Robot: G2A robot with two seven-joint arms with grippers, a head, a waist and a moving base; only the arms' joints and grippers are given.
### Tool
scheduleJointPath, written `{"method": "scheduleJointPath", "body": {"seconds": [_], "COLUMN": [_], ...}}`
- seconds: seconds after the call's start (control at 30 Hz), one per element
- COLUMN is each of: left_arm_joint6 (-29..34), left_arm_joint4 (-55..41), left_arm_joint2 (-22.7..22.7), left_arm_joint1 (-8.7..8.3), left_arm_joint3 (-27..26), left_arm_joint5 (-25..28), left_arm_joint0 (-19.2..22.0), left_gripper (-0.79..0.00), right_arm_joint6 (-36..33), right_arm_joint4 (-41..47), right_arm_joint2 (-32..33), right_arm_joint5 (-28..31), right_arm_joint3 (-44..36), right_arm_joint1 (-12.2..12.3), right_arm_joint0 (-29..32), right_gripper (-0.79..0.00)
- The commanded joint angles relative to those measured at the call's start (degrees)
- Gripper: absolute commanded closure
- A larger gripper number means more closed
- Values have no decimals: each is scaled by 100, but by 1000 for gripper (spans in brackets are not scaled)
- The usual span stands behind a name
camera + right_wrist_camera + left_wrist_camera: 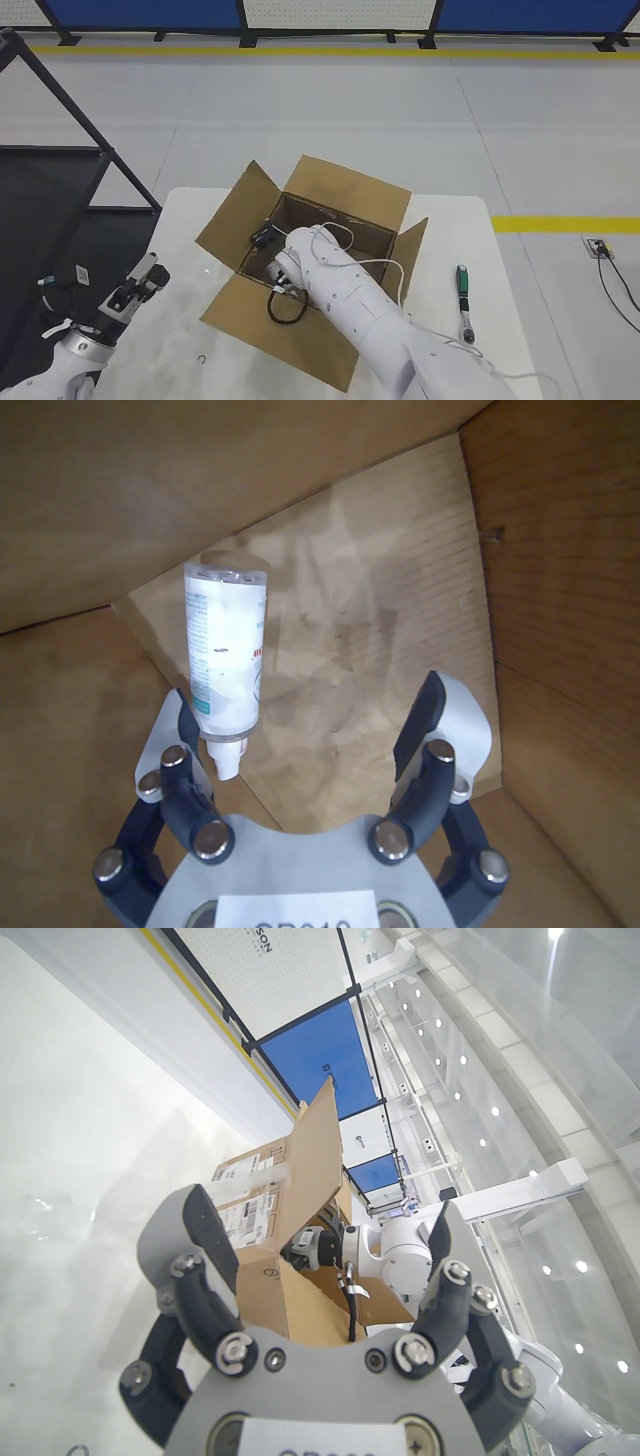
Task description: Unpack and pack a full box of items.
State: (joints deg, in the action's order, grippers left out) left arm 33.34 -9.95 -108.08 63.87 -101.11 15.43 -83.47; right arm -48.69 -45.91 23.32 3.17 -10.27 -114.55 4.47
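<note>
While the box [345, 195] stands open — step: likely unpacking the bottle [225, 650].
Bottle: on the box floor, off-centre between the jaws.
Right end effector [305, 695]: apart, inside the box.
Left end effector [320, 1208]: apart, empty.
Next: centre on bottle, close.

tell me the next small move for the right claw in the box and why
Likely nudge the right claw sideways to centre it on the bottle, assuming the bottle is to be lifted out. The claw is open inside the cardboard box, and the bottle sits off-centre, close by one finger, so closing here might knock it rather than grip it.
</note>
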Motion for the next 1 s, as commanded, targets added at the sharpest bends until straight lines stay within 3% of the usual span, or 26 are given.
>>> {"method": "scheduleJointPath", "body": {"seconds": [0.0, 0.1, 0.3, 0.57, 0.77, 0.83, 0.87, 0.9, 0.97], "left_arm_joint6": [-3, -26, -82, -81, -147, -165, -168, -177, -182], "left_arm_joint4": [7, 36, 77, 66, 29, 26, 25, 16, 7], "left_arm_joint2": [0, 14, 48, 74, 32, 18, 12, 6, -3], "left_arm_joint1": [-5, -11, -23, -40, -49, -52, -54, -55, -58], "left_arm_joint3": [6, 21, 48, 19, -5, -12, -17, -24, -33], "left_arm_joint5": [7, 15, -2, 6, 19, 19, 19, 24, 30], "left_arm_joint0": [-4, 6, 51, 58, 13, -2, -10, -16, -31], "left_gripper": [-785, -785, -785, -785, -785, -785, -785, -785, -785], "right_arm_joint6": [96, 61, 142, -65, -171, -156, -153, -164, -178], "right_arm_joint4": [24, 41, 117, 8, -63, -50, -46, -34, -13], "right_arm_joint2": [37, 71, 169, 193, 213, 237, 248, 263, 290], "right_arm_joint5": [-161, -45, 873, 300, 308, 374, 395, 415, 481], "right_arm_joint3": [-12, -51, 58, 33, 106, 142, 165, 176, 212], "right_arm_joint1": [2, 8, 80, 68, 73, 84, 91, 96, 112], "right_arm_joint0": [5, 10, -21, 64, 102, 111, 118, 123, 131], "right_gripper": [-785, -785, -785, -785, -785, -677, -508, -391, -360]}}
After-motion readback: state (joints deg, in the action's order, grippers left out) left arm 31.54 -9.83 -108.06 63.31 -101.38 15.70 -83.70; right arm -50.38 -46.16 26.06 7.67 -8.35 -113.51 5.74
